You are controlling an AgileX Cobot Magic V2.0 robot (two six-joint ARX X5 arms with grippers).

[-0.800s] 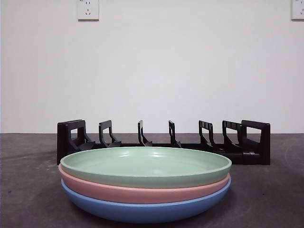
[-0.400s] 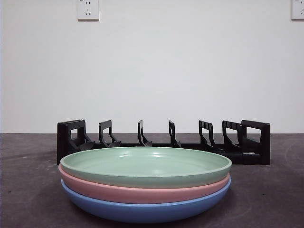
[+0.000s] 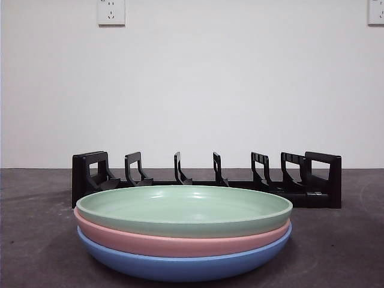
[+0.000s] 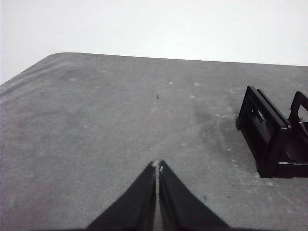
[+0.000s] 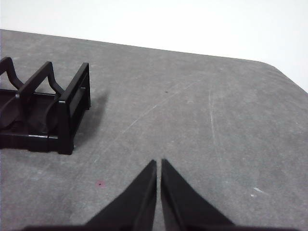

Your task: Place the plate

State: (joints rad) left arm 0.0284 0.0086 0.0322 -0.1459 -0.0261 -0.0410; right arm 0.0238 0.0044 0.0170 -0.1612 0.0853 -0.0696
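Note:
Three plates sit stacked at the front of the table: a green plate (image 3: 183, 210) on top, a pink plate (image 3: 180, 242) under it and a blue plate (image 3: 183, 265) at the bottom. Behind the stack stands a black slotted rack (image 3: 207, 181), with no plate in its slots. One end of the rack (image 4: 274, 134) shows in the left wrist view, the other end (image 5: 43, 110) in the right wrist view. My left gripper (image 4: 157, 166) is shut and holds nothing, off the rack's end. My right gripper (image 5: 159, 163) is also shut and holds nothing, beyond the opposite end. Neither arm appears in the front view.
The grey table (image 3: 336, 252) runs back to a white wall carrying two sockets (image 3: 111, 12). Bare tabletop (image 4: 96, 134) lies in front of the left gripper, and bare tabletop (image 5: 207, 125) in front of the right gripper, each reaching a rounded corner.

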